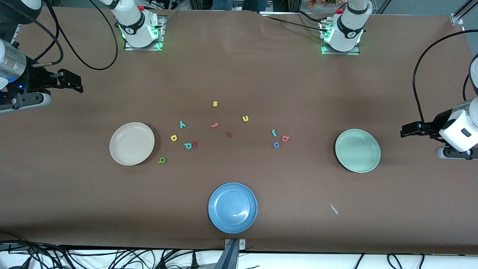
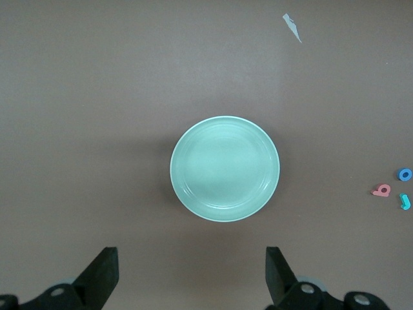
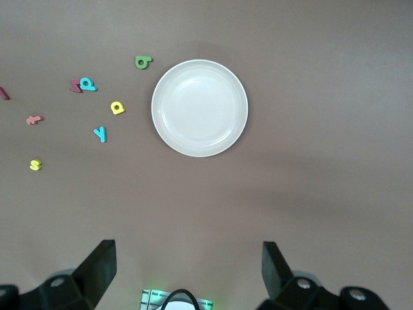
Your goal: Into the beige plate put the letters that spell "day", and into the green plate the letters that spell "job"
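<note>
The brown table [image 1: 239, 74] carries three plates. The blue plate [image 1: 232, 207] lies nearest the front camera. The beige plate [image 1: 132, 143] sits toward the right arm's end and the green plate [image 1: 357, 150] toward the left arm's end; both hold nothing.

The right gripper [image 3: 187, 268] hangs over the table's edge at its own end, jaws spread wide with nothing between them. The left gripper [image 2: 192, 271] hovers likewise at its end, fingers wide apart and holding nothing.

Beside the beige plate lie the green letter [image 1: 161, 160], the yellow rounded letter [image 1: 173, 138] and the teal "y" [image 1: 182, 124]. Between the plates, nearer the green one, cluster the teal "j" [image 1: 273, 132], the salmon "b" [image 1: 285, 138] and the blue "o" [image 1: 276, 145].

Mid-table sit a yellow "s" [image 1: 215, 104], a yellow "u" [image 1: 245, 118], a small red "t" [image 1: 214, 125], a dark red bar [image 1: 229, 134], and a teal letter [image 1: 188, 145] apparently touching a dark red one [image 1: 194, 144]. A pale scrap [image 1: 333, 208] lies near the front edge.
</note>
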{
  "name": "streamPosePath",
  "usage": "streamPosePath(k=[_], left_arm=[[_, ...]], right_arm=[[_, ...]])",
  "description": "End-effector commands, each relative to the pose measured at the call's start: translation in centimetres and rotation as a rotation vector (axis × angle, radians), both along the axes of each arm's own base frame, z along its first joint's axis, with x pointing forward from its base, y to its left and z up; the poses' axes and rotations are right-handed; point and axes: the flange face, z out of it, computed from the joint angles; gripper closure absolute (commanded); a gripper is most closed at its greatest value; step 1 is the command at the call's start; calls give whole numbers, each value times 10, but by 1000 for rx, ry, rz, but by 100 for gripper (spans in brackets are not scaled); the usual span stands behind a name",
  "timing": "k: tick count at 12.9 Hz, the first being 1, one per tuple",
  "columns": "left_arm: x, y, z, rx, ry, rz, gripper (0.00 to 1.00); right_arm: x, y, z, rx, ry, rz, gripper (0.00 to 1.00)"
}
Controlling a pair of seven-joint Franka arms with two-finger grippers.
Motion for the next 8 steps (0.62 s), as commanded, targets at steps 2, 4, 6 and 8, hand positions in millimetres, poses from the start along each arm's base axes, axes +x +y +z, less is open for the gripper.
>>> streamPosePath(k=[2, 4, 6, 8], left_arm=[[-1, 0, 2, -20, -4, -22, 0], [-1, -1, 2, -21, -4, -30, 0], [-1, 0, 2, -22, -5, -36, 0], [-1, -1, 2, -22, -3, -36, 0]], right_arm=[[0, 1, 2, 21, 0, 8, 0], [0, 1, 3, 22, 0, 10, 0], [0, 1, 2, 24, 5, 9, 0], [0, 1, -1, 25, 13, 9, 0]])
